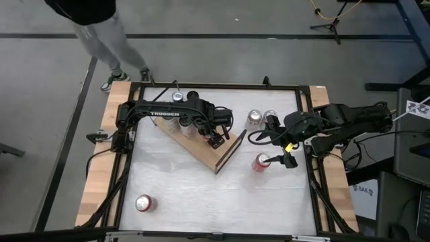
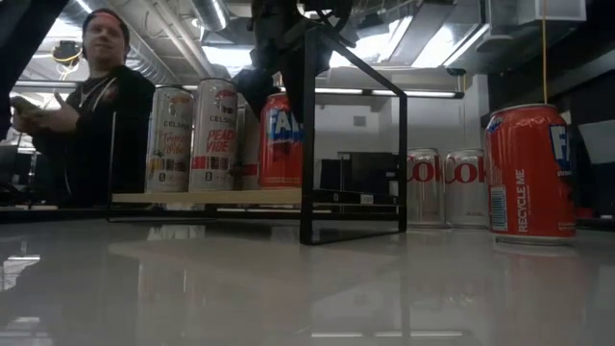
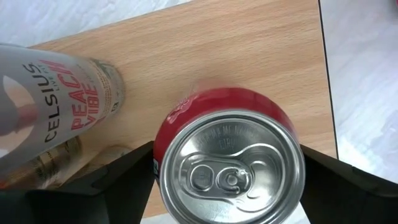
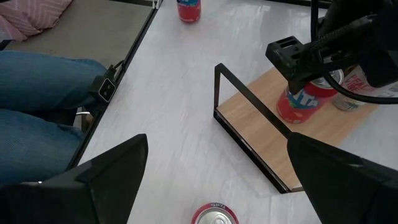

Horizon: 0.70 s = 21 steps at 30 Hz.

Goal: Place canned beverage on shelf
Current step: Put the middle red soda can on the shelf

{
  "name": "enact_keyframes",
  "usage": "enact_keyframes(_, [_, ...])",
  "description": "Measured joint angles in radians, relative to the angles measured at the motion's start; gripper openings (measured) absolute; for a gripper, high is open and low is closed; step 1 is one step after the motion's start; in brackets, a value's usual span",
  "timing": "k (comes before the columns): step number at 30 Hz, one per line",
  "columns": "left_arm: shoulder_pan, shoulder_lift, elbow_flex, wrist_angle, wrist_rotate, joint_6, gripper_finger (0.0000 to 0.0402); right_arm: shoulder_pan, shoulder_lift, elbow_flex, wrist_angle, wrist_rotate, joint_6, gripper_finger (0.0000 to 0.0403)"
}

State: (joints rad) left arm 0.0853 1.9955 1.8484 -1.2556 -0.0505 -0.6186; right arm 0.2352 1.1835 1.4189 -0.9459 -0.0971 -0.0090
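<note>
White tabletop (image 1: 201,195) fills my overhead view, and the shelf (image 1: 201,148) lies angled across its middle, a pale wood board with a black frame. On the board I see a red can (image 3: 230,155) standing upright, with the left gripper (image 1: 215,134) straddling it from above; its dark fingers (image 3: 127,171) sit on either side of the can body, but I cannot tell whether they press on it. From table height the can shows the letters "FA" in white. Beside it on the board stand two silver cans (image 2: 192,125), both marked "CELSIUS", the nearer one reading "PEACH VIBE".

Off the shelf, the right gripper (image 1: 285,158) hovers with its fingers spread wide and empty above another red can (image 1: 262,162), whose side reads "RECYCLE ME". Two silver Coke cans (image 1: 261,119) stand near the table's far edge. One more red can (image 1: 143,203) sits alone near the front left corner. Behind the table a person in a dark top (image 2: 91,106) stands, and blue-jeaned legs (image 4: 43,106) show at the table's edge.
</note>
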Motion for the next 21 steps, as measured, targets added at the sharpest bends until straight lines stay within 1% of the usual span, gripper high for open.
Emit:
enact_keyframes(10, [0.002, -0.031, -0.003, 0.005, -0.003, -0.007, 0.0336, 0.0, 0.0, 0.0, 0.0, 0.0, 0.0, 0.0379])
enact_keyframes(21, [0.002, -0.036, -0.003, 0.003, -0.003, -0.001, 0.0336, 0.0, 0.0, 0.0, 0.0, 0.0, 0.0, 0.0379])
